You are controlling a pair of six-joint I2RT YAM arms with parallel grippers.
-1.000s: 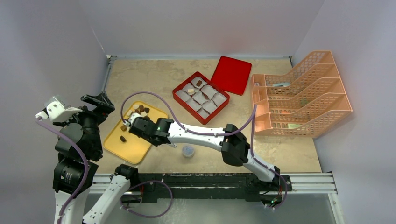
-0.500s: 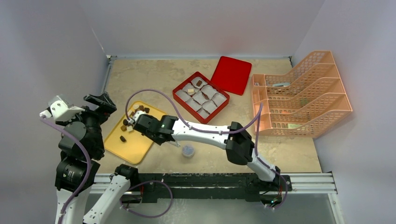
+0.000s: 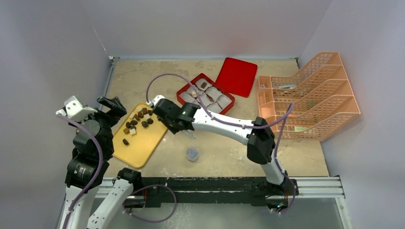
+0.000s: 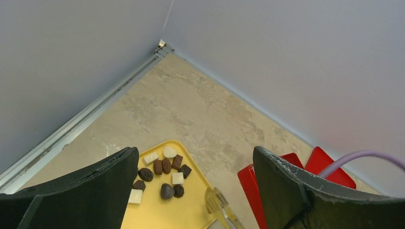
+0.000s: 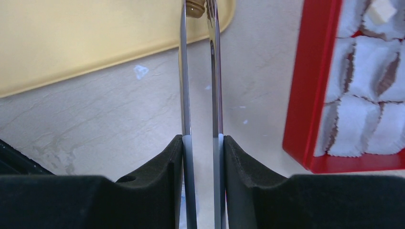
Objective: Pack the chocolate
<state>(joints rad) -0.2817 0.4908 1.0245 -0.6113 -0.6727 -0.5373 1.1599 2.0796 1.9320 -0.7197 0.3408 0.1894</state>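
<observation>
At desk's [image 3: 215, 148] 9 o'clock, yellow tray [image 3: 143, 150] holds most chocolate [image 4: 166, 191], unpacked; red box [image 3: 180, 95], 2 o'clock of tray, few liners [image 3: 212, 109] filled; right tool [image 5: 203, 143] clamps tweezers [image 5: 185, 71] pinching tan piece [image 5: 193, 6]; left tool [image 4: 194, 157] agape, empty.

free desk [image 3: 143, 78] back left, right side crowded
right gripper [image 5: 202, 143] with tongs [image 5: 183, 86] hangs between yellow tray [image 3: 138, 152] and red box [image 3: 219, 87]; orange rack [image 3: 310, 100] fills far right.

Bright, even, diffuse light; only faint soft shadows. Metal tongs [image 5: 216, 95] between the right fingers [image 5: 143, 191] show mild glare. Slight blur on the left fingers [image 4: 81, 186], table [image 4: 200, 109] beyond them sharp.
</observation>
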